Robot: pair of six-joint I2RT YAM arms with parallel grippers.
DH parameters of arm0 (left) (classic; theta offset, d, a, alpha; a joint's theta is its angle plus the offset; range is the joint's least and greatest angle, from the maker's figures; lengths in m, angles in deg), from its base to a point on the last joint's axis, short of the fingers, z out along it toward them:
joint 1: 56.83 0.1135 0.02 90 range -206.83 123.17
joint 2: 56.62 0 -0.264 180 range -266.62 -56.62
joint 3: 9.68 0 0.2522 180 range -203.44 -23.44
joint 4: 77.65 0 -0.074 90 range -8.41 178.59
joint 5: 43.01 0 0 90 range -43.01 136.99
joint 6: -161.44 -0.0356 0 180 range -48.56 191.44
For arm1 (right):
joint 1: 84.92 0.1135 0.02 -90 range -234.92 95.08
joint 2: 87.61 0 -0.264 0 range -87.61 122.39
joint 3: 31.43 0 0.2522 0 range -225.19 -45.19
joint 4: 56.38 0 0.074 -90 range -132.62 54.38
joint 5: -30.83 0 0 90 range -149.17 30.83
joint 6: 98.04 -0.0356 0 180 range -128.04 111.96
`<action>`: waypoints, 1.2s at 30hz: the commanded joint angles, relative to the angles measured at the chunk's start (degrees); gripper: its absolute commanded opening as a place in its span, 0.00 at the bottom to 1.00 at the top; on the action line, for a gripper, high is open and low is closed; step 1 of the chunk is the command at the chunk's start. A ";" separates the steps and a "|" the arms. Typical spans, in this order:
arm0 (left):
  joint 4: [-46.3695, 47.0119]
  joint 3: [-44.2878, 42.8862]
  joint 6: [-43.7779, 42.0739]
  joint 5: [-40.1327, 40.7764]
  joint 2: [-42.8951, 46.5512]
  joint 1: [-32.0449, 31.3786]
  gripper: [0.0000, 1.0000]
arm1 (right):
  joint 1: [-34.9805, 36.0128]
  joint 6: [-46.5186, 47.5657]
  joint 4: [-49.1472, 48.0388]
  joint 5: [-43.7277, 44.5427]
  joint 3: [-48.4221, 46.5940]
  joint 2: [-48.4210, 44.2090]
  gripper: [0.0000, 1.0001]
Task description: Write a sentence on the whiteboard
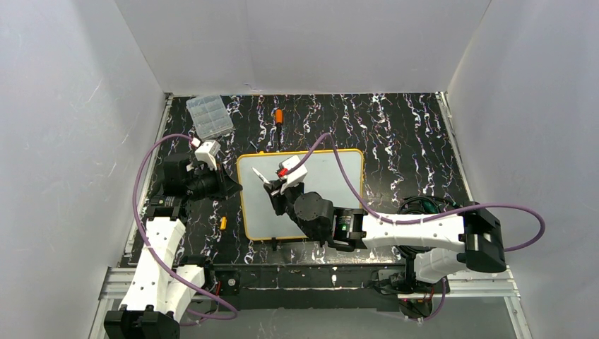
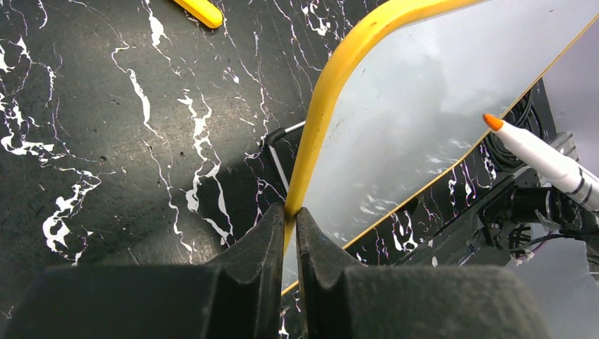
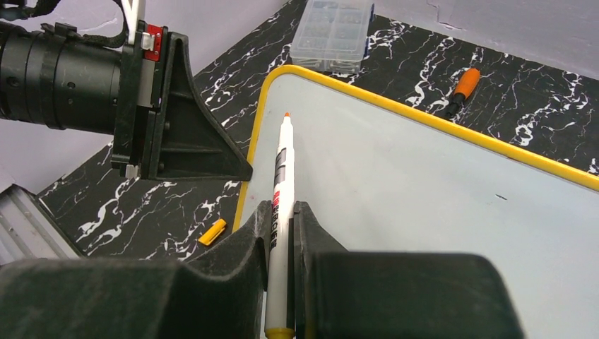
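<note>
Whiteboard (image 1: 256, 212) at table (image 1: 402, 141) centre: counted one, no writing seen on it yet. Found left gripper (image 2: 290, 210) pinched shut on its yellow left rim, likely to steady it for writing. Found right gripper (image 3: 282, 208) clamped round one marker (image 3: 282, 166), orange tip poised over the board's far-left part, likely to start there. Counted one clear box (image 1: 210, 116), one screwdriver (image 1: 279, 116), one yellow cap (image 1: 223, 223).

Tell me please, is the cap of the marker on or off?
Off: the marker shows a bare orange tip in both wrist views, over the whiteboard.
</note>
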 commanded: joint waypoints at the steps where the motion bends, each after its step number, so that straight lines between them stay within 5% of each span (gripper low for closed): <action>1: -1.64 0.36 -0.89 -0.36 0.41 0.05 0.00 | 0.31 0.26 -1.37 2.65 -0.95 -0.33 0.01; 20: -1.91 0.34 -1.72 0.51 0.62 -0.13 0.00 | 0.31 1.97 -1.02 6.80 -5.40 6.82 0.01; 36: -2.00 0.25 -1.77 1.03 0.71 -0.33 0.00 | 0.31 -1.06 4.20 11.54 -3.16 4.15 0.01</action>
